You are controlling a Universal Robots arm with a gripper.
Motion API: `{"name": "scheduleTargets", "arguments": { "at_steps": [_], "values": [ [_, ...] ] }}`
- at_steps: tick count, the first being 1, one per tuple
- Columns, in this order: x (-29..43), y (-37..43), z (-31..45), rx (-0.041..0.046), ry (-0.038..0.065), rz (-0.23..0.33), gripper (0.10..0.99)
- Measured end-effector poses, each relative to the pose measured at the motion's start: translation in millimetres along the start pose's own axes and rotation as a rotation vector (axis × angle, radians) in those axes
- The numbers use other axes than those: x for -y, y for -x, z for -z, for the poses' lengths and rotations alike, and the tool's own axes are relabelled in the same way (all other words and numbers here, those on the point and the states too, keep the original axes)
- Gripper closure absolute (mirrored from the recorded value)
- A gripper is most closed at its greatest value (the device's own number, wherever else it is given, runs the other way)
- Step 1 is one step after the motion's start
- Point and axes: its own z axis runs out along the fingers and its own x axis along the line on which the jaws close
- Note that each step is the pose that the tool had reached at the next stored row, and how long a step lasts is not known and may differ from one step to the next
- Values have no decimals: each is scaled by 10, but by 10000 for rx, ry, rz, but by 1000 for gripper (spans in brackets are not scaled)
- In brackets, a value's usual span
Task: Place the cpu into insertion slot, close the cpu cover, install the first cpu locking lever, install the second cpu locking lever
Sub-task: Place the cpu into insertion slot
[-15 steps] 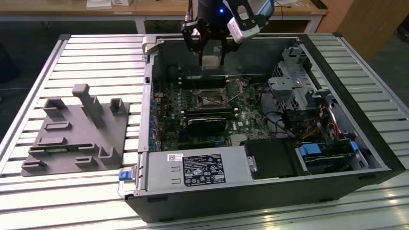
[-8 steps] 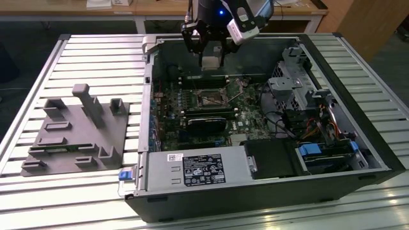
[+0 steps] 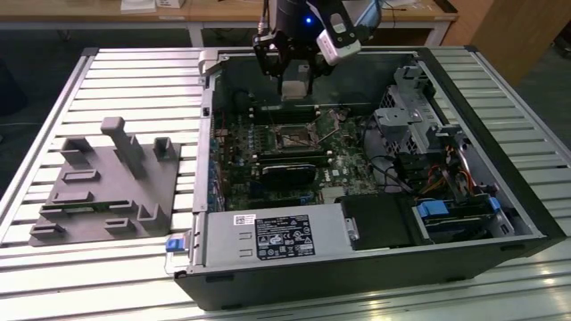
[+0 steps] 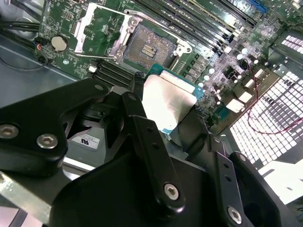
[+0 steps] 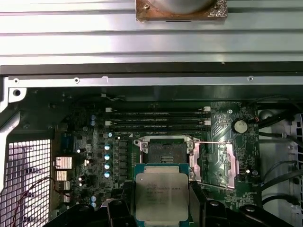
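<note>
My gripper [image 3: 295, 81] hangs over the back of the open computer case, shut on the cpu [image 5: 162, 196], a flat square chip with a dull silver top and a green rim. In both wrist views black fingers [image 4: 142, 130] clamp the cpu [image 4: 168, 101] from two sides. The insertion slot [image 5: 165, 152] lies open and bare on the green motherboard, a short way off from the held chip. The cpu cover [image 5: 215, 161], a silver frame, is swung open beside the slot [image 4: 150, 47]. A thin wire lever [image 5: 210, 142] stands out across the cover.
The case walls [image 3: 207, 100] ring the motherboard. Memory slots [image 5: 156, 120] run just behind the socket, and a black card [image 3: 287, 167] lies in front. A power supply [image 3: 272, 237] and drive bays [image 3: 446, 200] fill the near and right sides. A grey fixture block [image 3: 103, 180] sits on the slatted table.
</note>
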Motion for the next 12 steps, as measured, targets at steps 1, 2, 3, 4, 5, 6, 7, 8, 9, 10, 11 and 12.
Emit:
{"name": "scheduleTargets", "arguments": {
  "at_steps": [1,2,3,4,5,6,7,8,9,10,11,12],
  "values": [
    [1,0,-14,0,-1,-1,545],
    [3,0,-33,0,-1,-1,545],
    [5,1,-50,0,-2,-1,545],
    [6,1,-69,1,-2,0,545],
    [8,2,-87,2,-1,-1,545],
    [9,2,-105,2,0,0,545],
    [11,2,-122,2,-1,0,545],
    [12,3,-138,2,-1,-1,545],
    [14,4,-154,2,0,-2,545],
    [15,5,-167,2,0,-2,545],
    [16,8,-181,2,-1,-1,545],
    [17,10,-193,1,-1,-1,545]
  ]
}}
